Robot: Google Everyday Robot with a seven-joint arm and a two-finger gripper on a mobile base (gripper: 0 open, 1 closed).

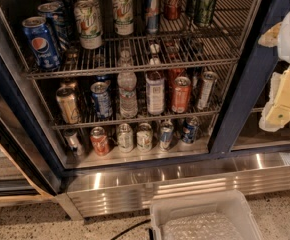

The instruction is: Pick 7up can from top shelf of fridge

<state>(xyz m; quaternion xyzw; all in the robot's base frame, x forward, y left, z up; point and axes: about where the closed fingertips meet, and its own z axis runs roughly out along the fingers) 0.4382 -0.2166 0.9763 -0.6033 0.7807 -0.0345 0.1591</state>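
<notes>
The fridge (236, 104) stands open in front of me, with a dark navy frame. Its top shelf (135, 65) is a wire rack. At least three whitish 7up cans stand on it, one left of centre (88, 23) and the others further back (122, 10). Blue Pepsi cans (41, 41) stand to their left. A blue-silver can, a red can and dark green cans (205, 4) stand to their right. My gripper (274, 75) is at the right edge, outside the fridge and in front of its frame, well right of the 7up cans. It is open and empty.
Two lower racks hold several cans and a clear water bottle (127, 91). The ribbed steel base (185, 180) runs along the bottom. A white plastic bin (205, 216) sits on the floor in front, with a black cable (130, 229) beside it. The open door edge (10, 149) is at left.
</notes>
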